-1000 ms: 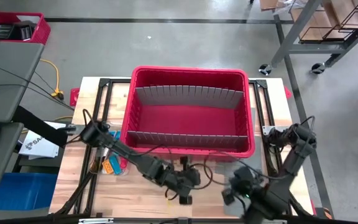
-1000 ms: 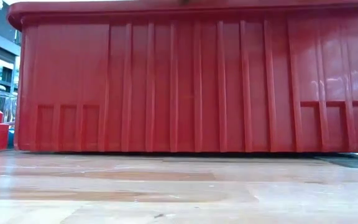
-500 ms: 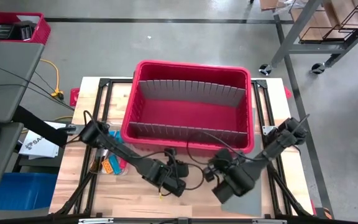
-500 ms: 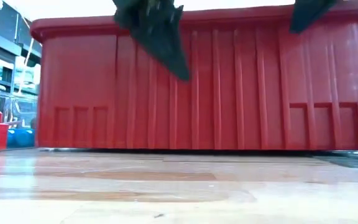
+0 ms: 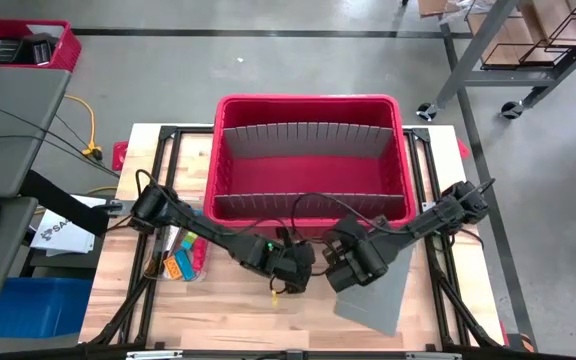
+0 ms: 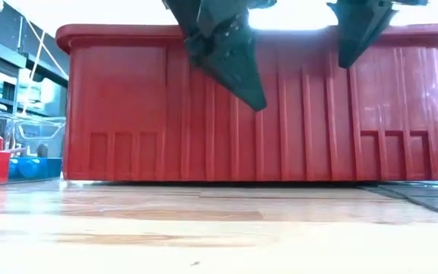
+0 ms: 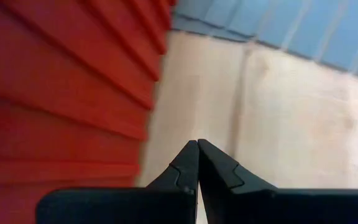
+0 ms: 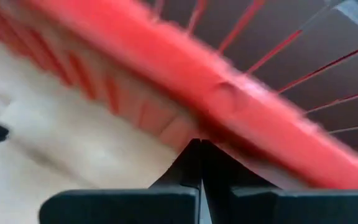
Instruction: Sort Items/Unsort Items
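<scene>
High view: a red bin point(image 5: 308, 165) with two grey dividers stands on the wooden table point(image 5: 228, 300). Both arms reach to the middle of the table, just in front of the bin's near wall. The left gripper point(image 5: 290, 272) and the right gripper point(image 5: 343, 262) are near each other there, and each one has its fingers pressed together with nothing between them. The items point(image 5: 183, 258), small orange, blue, yellow and red pieces, lie on the table at the left, beside the bin's near left corner and under the left arm. A grey mat point(image 5: 373, 305) lies under the right gripper.

Low view: the red bin fills the middle of the picture. Two dark grippers hang down in front of its wall, above the table, and both look closed.

Left wrist view: the two dark fingers point(image 7: 185, 171) meet at their tips, with the bin's ribbed wall to one side and the wooden table ahead.

Right wrist view: the fingers point(image 8: 188, 165) are also together, and they point at the bin's rim.
</scene>
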Robot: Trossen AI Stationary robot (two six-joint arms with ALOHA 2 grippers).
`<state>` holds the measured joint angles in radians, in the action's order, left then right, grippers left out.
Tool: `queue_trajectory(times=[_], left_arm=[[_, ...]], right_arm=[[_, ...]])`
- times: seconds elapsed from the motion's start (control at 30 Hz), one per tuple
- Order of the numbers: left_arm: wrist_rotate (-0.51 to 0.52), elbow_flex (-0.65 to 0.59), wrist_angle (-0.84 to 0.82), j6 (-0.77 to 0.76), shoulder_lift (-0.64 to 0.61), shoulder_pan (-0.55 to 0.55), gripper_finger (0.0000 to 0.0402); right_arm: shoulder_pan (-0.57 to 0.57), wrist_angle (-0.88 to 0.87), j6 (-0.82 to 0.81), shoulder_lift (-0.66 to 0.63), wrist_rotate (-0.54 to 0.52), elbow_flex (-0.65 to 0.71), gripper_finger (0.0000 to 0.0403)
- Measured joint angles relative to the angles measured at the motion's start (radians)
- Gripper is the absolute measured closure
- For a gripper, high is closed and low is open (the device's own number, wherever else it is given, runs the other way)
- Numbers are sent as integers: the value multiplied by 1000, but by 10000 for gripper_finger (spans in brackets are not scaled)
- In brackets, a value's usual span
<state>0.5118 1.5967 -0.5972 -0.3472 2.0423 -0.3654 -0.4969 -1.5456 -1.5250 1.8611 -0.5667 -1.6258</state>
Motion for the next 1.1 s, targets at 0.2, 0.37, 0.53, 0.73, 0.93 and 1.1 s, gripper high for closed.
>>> queue_trajectory(times=[0.2, 0.37, 0.53, 0.73, 0.93, 1.1], left_arm=[[-84, 1, -11, 12, -25, -17, 401], [-170, 2, 99, 86, -48, -108, 401], [-196, -37, 348, 140, -31, -168, 401], [-158, -82, 367, 2, -27, -172, 401], [-157, -83, 337, -38, -26, -172, 401], [-210, -83, 335, -161, -27, -194, 401]], right_arm=[[-91, 214, 118, -54, 134, -3, 403], [-277, 296, 94, -78, 305, -6, 403], [-474, 293, -231, -75, 379, 67, 403], [-564, 434, -613, -74, 363, 290, 403], [-464, 482, -625, -74, 376, 437, 403], [-403, 429, -614, -79, 366, 480, 403]])
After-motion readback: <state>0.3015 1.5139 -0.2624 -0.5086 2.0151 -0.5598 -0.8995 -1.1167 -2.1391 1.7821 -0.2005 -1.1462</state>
